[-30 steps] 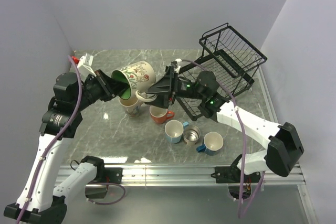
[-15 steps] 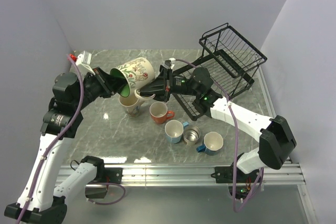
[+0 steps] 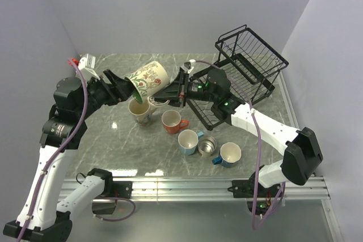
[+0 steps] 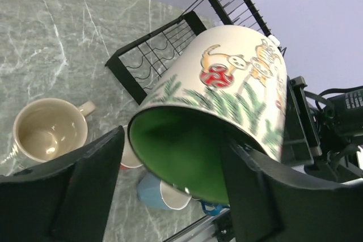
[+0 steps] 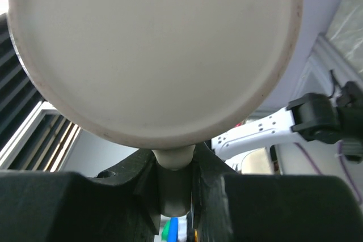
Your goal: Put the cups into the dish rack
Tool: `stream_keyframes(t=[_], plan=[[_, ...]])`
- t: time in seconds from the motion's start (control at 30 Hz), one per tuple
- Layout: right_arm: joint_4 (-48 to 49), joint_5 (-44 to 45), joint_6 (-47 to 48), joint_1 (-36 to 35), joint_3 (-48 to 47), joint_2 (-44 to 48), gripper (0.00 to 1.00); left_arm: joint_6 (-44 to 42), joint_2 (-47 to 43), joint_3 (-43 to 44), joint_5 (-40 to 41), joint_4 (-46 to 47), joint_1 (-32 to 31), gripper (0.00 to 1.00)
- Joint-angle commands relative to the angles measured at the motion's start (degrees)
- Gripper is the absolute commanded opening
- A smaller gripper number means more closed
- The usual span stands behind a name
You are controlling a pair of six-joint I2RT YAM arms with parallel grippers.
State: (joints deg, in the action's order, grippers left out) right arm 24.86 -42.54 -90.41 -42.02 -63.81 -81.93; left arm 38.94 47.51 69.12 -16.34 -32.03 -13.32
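The floral cream mug [image 3: 148,76] with a green inside hangs tilted above the table, its mouth toward my left gripper [image 3: 122,86]. My right gripper [image 3: 164,96] is shut on its handle [image 5: 173,160], and the mug's pale base [image 5: 153,49] fills the right wrist view. In the left wrist view my left gripper [image 4: 173,162] stands open, its fingers [image 4: 96,168] apart on either side of the mug's rim [image 4: 227,94]. The black wire dish rack [image 3: 249,66] stands at the back right.
On the table below lie a cream mug [image 3: 140,113], an orange mug [image 3: 171,121], a blue mug [image 3: 188,141], a small steel cup [image 3: 207,146] and a second blue mug [image 3: 230,154]. Grey walls close in left, back and right.
My right gripper moved in and shut on the floral mug's handle. My left gripper then opened off the rim and drew back slightly to the left.
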Motion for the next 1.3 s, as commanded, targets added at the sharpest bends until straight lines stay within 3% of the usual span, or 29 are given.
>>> stream_keyframes(t=[0.0, 0.27, 0.43, 0.57, 0.73, 0.83, 0.97, 1.1, 1.27], plan=[[4.41, 3.08, 4.36, 2.99, -5.80, 5.90, 0.00, -0.53, -0.92, 1.72, 1.22, 0.39, -0.21, 0.75], [-2.78, 5.72, 7.78, 15.20, -6.05, 12.14, 0.00, -1.32, -1.71, 1.80, 2.19, -1.72, -0.30, 0.77], [-24.18, 6.33, 21.30, 23.73, -20.01, 10.39, 0.00, -1.41, -1.98, 2.16, 2.89, -3.39, -0.21, 0.77], [-40.30, 13.52, 36.31, 29.97, -32.14, 7.14, 0.00, -1.58, -2.07, 2.95, 3.24, -5.23, -0.21, 0.77], [-57.96, 36.36, 52.31, 33.49, -50.16, 0.03, 0.00, -1.67, -2.50, 3.12, 2.72, -8.04, -0.30, 0.77], [-61.85, 47.68, 58.48, 33.67, -56.24, -5.33, 0.00, -1.59, -2.77, 2.51, 2.10, -9.36, -0.30, 0.76], [-65.29, 55.98, 62.98, 34.02, -63.53, -14.54, 0.00, -0.97, -2.42, 2.42, 1.66, -10.42, -0.21, 0.75], [-65.47, 60.03, 65.71, 34.37, -69.32, -20.63, 0.00, -0.79, -1.63, 4.17, 2.18, -12.00, -0.21, 0.75], [-66.35, 58.46, 65.89, 36.48, -72.77, -27.31, 0.00, -0.44, -1.71, 6.02, 3.50, -14.46, -0.30, 0.74]])
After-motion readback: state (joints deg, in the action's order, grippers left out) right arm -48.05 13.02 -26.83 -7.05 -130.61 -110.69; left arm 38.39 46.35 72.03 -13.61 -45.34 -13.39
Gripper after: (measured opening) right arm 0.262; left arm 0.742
